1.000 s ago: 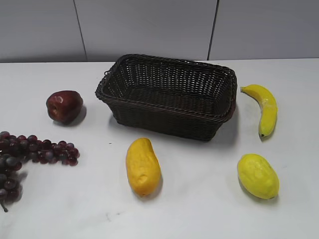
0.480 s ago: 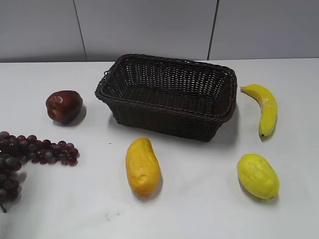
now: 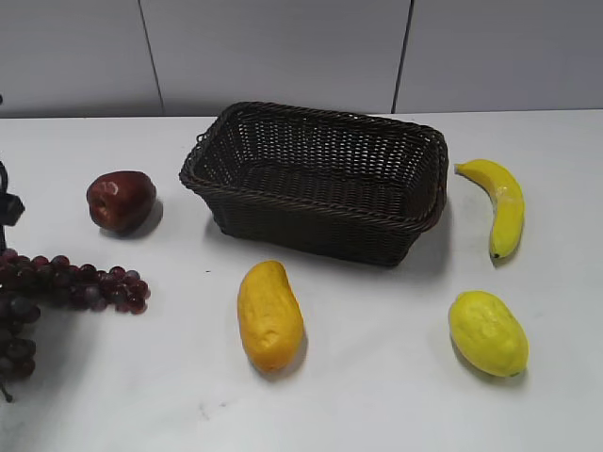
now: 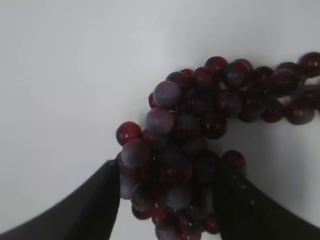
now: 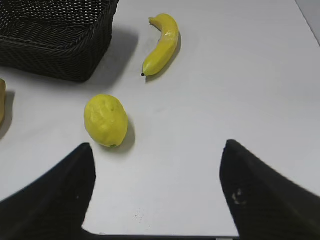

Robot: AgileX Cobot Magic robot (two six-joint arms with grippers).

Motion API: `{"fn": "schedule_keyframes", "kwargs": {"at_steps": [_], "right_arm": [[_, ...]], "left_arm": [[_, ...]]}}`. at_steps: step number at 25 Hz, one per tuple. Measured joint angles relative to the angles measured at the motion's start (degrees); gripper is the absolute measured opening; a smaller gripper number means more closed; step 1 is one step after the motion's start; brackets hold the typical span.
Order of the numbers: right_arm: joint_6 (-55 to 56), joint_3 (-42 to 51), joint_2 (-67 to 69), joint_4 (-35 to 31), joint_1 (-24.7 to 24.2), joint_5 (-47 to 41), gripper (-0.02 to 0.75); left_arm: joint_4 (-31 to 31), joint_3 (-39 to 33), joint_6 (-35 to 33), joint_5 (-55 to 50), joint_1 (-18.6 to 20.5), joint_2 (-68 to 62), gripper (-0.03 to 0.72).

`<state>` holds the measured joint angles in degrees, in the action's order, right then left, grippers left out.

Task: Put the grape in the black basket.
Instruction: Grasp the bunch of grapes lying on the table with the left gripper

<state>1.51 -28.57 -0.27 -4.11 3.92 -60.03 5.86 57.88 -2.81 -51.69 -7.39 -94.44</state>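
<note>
Clearly the grape (image 4: pixel 190 150) lies on the bench's left edge, well apart from the black basket (image 3: pixel 316 179). Left gripper (image 4: pixel 167 200) is still above the bunch, jaws spread: coming down onto it comes next. Right gripper (image 5: pixel 155 190) hangs open, idle.

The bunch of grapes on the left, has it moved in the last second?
No. The grape lies at the same spot below the apple. Only the left gripper has come in, its fingers open above it.
</note>
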Motion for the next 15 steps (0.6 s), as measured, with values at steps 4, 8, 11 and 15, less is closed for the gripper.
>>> {"fn": "schedule_keyframes", "kwargs": {"at_steps": [4,8,11,15], "right_arm": [[0.0,0.0,0.0,0.0,0.0,0.0,0.59],[0.0,0.0,0.0,0.0,0.0,0.0,0.59],[0.0,0.0,0.0,0.0,0.0,0.0,0.59],[0.0,0.0,0.0,0.0,0.0,0.0,0.59]], "left_arm": [[0.2,0.0,-0.4,1.2,0.0,-5.4,0.544],[0.3,0.0,-0.6,2.5,0.0,-8.6,0.533],[-0.1,0.1,-0.7,3.3,0.0,-10.1,0.444],[-0.4,0.2,-0.7,3.6,0.0,-10.1,0.15]]}}
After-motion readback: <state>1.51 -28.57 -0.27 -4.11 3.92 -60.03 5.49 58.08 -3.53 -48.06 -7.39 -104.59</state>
